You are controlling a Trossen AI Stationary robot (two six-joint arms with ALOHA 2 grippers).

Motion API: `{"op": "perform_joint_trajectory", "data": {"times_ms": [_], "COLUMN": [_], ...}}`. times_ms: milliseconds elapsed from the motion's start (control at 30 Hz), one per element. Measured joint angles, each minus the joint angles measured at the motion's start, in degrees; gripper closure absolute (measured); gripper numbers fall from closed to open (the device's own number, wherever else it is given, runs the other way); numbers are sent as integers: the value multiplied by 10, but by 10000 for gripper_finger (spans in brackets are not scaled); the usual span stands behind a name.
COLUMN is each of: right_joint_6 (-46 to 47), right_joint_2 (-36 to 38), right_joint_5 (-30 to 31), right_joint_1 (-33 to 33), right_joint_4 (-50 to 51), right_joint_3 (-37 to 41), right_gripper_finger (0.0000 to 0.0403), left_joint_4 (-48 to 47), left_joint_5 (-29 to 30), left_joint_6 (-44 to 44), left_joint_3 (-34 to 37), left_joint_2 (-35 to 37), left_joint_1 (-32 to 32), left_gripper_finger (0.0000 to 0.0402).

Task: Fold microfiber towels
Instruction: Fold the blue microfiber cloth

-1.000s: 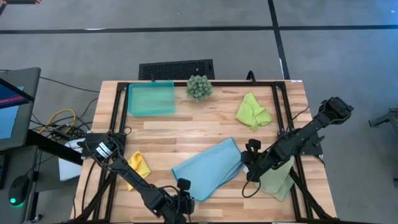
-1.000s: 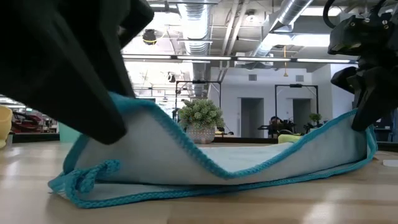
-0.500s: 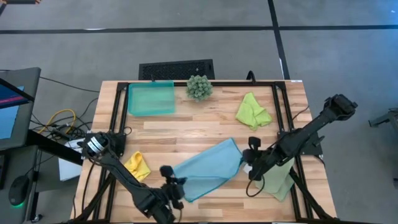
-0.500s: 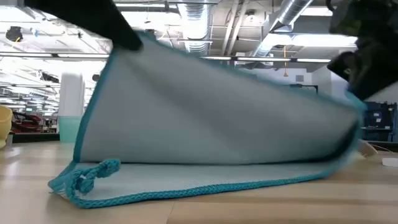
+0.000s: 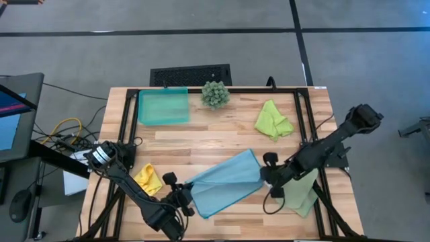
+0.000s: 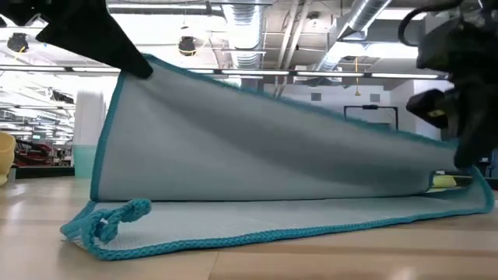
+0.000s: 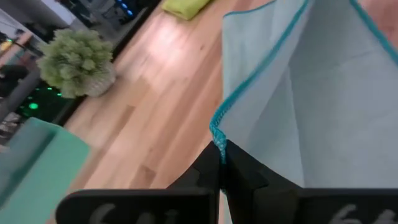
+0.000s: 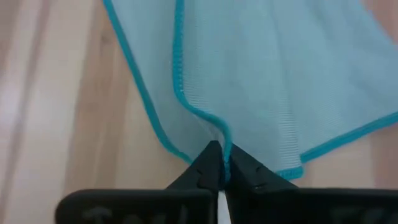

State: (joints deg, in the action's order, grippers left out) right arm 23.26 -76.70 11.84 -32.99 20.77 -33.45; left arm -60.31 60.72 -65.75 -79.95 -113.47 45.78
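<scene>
The light blue towel (image 5: 225, 183) lies doubled over near the table's middle. Its lower layer (image 6: 257, 225) rests on the wood, with a bunched corner (image 6: 109, 223) at the near left. Its upper layer (image 6: 257, 148) rises as a slanted sheet between my two grippers. My left gripper (image 5: 185, 193) is shut on the raised left corner, and my right gripper (image 5: 267, 176) is shut on the towel's right end. The yellow towel (image 5: 149, 179) lies crumpled at the left, and the lime green towel (image 5: 273, 119) at the far right. The pale sage towel (image 5: 300, 193) lies under my right arm. My left gripper pinches a hemmed corner of the towel's upper layer (image 7: 217, 134) between its two fingers, coming from the table's near left and slanting down. That corner is lifted clear, and the sheet slopes down from it, drawn fairly taut. My right gripper pinches a small fold of the teal hem (image 8: 219, 134) at the towel's right end between its fingertips, steeply from above. This end sits low (image 6: 467, 183), just over the table.
A teal tray (image 5: 163, 106) and a spiky green plant (image 5: 215, 94) stand along the far edge. Black frame rails (image 5: 127, 134) run along the table's left and right sides. Bare wood (image 5: 201, 138) lies between the tray and the blue towel.
My left gripper has risen and gone toward the table's far side, turning at the wrist. It has taken the upper layer's near-left corner with it. That layer, sagging a second ago, now stands up as a taut slanted sheet. The lower layer and its bunched corner stay put.
</scene>
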Motion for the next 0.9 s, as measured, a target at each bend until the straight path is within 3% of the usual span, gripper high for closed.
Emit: {"op": "perform_joint_trajectory", "data": {"times_ms": [333, 600, 900], "right_joint_6": [-63, -146, -179], "right_joint_2": [-48, -50, -74], "right_joint_5": [9, 31, 32], "right_joint_1": [-7, -37, -46], "right_joint_4": [-21, -49, -62], "right_joint_3": [0, 0, 0], "right_gripper_finger": [264, 277, 280], "left_joint_4": [40, 43, 43], "left_joint_5": [-5, -5, -6], "left_joint_6": [38, 38, 38], "left_joint_3": [6, 6, 6], "left_joint_2": [0, 0, -1], "left_joint_1": [0, 0, 0], "left_gripper_finger": [401, 401, 401]}}
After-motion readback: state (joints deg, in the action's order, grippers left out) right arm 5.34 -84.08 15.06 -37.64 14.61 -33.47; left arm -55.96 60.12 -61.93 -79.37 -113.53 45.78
